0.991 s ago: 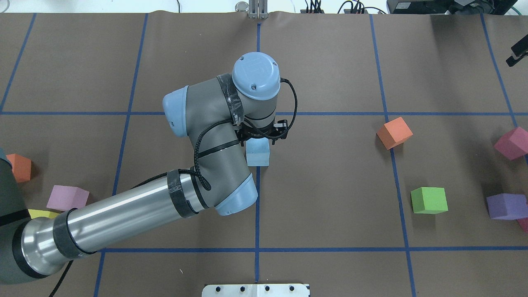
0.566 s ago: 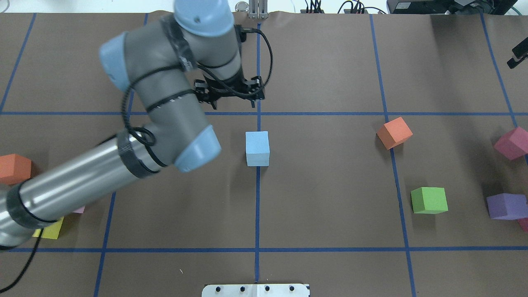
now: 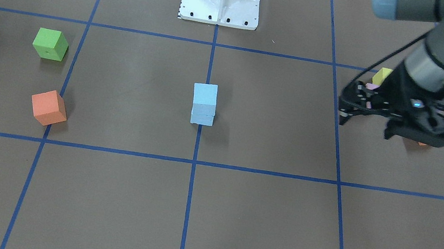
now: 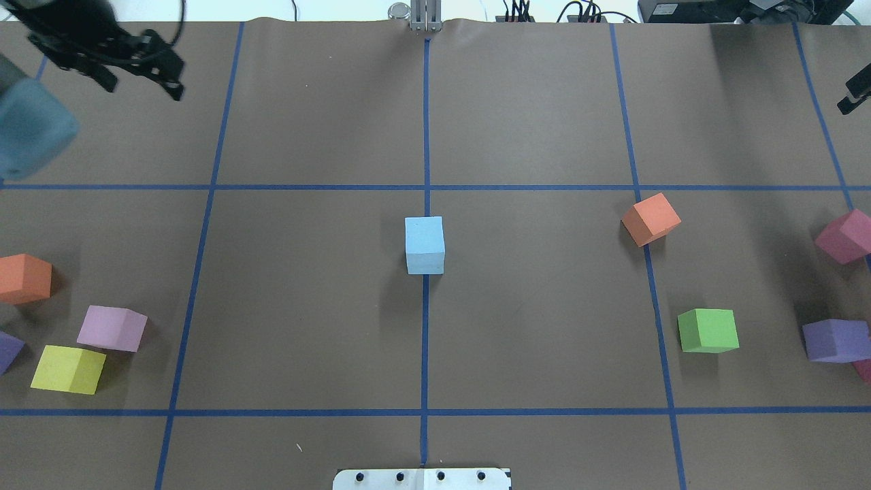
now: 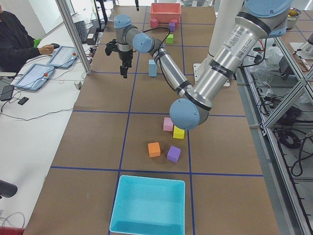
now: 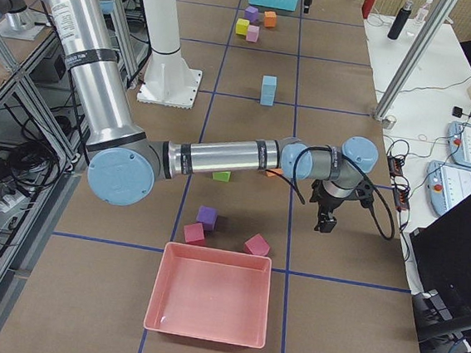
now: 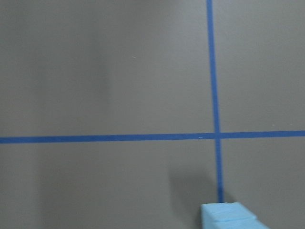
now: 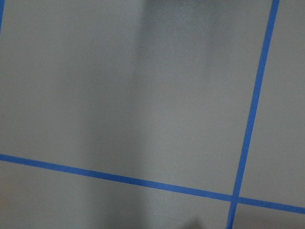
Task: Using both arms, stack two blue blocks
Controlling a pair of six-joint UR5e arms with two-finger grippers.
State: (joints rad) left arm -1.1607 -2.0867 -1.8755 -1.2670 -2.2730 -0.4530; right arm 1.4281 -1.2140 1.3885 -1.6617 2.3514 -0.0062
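Sky-blue foam, the two blue blocks [image 3: 203, 104] stand stacked at the middle of the brown-papered bench [image 4: 544, 327]. Their long axis is upright, and their faces sit square to the blue tape line [image 4: 425, 136] beneath. Well apart, over the bench's left side, the left tool [image 4: 141, 87] hangs released and empty. The right tool [image 6: 326, 221] hovers over the right side; its grip is open and empty.

Robotics lab: taped-grid table [image 4: 544, 122], operator's control tablets [image 5: 62, 56]
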